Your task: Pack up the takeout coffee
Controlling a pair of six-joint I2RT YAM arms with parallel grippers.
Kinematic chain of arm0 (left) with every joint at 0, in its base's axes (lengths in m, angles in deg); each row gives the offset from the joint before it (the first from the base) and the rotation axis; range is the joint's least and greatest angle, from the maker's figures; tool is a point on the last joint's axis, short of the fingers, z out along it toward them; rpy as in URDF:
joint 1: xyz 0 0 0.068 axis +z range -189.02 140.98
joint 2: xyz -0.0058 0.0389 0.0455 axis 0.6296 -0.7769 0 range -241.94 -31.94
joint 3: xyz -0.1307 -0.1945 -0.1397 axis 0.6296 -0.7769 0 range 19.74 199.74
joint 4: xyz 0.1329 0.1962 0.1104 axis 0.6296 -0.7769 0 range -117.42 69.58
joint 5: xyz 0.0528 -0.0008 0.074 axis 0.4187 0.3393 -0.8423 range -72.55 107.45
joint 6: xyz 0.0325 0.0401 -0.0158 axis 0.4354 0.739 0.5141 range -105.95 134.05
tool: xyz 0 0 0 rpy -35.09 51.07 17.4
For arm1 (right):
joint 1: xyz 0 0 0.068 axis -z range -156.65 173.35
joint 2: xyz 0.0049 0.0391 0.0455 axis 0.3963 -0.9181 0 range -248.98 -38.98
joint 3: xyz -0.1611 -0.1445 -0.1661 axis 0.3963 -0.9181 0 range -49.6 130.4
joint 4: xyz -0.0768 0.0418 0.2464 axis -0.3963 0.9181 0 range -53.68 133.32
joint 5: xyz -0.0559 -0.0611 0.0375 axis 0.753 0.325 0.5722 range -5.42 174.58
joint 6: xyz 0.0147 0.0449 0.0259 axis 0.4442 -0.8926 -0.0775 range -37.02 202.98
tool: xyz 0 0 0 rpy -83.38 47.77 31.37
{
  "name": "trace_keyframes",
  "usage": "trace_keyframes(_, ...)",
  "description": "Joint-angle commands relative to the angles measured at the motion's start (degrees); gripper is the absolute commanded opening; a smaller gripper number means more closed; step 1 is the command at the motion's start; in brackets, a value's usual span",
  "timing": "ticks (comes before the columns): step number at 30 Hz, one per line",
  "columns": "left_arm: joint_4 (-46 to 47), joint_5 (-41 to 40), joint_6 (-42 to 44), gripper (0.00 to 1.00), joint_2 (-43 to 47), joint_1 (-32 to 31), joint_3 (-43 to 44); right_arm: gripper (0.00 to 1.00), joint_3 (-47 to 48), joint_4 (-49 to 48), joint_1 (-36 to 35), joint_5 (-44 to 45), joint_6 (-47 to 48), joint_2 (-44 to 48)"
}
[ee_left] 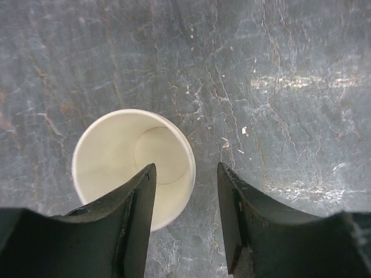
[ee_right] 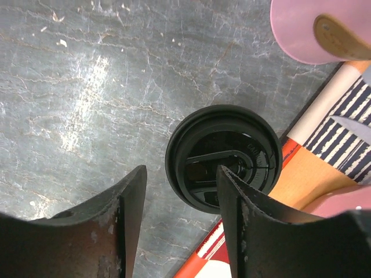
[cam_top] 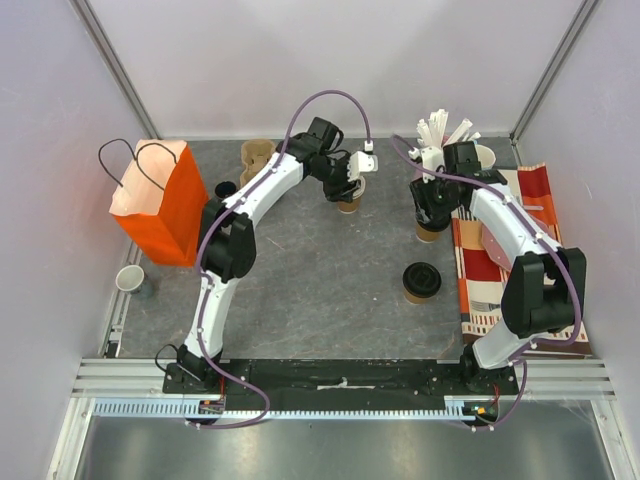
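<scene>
Left wrist shows the paper cup standing empty.

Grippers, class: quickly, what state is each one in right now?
Left gripper: open over the lidless cup, gripping nothing.
Right gripper: open over the lidded cup, holding nothing.

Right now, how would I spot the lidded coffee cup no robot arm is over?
Find the red-and-white striped cloth on the table's right side. Just left of it, toward the front, stands a small brown paper cup with a round black plastic lid. One brown cup farther back sits under the left arm, another under the right arm; this one stands clear.
</scene>
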Motion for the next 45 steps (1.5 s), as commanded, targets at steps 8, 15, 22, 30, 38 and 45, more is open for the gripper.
trace_keyframes(8,4.62,3.4,-18.94,0.59,20.22,1.32,-4.17,0.72,7.56,-0.58,-0.16,-3.87,-2.86,5.84)
trace_keyframes(15,3.13,3.48,-23.91,0.54,26.64,9.66,-8.82,0.75,8.1,-6.98,-0.6,-8.61,-4.27,10.15)
trace_keyframes(22,-2.59,-0.62,-2.92,0.51,25.33,21.35,-15.5,0.76,5.29,-10.95,-3.32,-9.32,-4.19,12.0)
trace_keyframes(30,1.02,-9.69,2.02,0.48,18.92,21.8,-17.35,0.75,6.16,-11.04,-5.96,-9.85,-2.86,9.28)
trace_keyframes(38,2.06,-7.59,1.25,0.47,13.3,21.1,-18.58,0.74,10.29,-6.48,-8.07,-8.89,-4.63,4.72)
trace_keyframes(45,2.95,-8.56,2.03,0.46,9.51,20.92,-17.71,0.73,11.96,-4.45,-9.92,-6.6,-5.59,4.62)
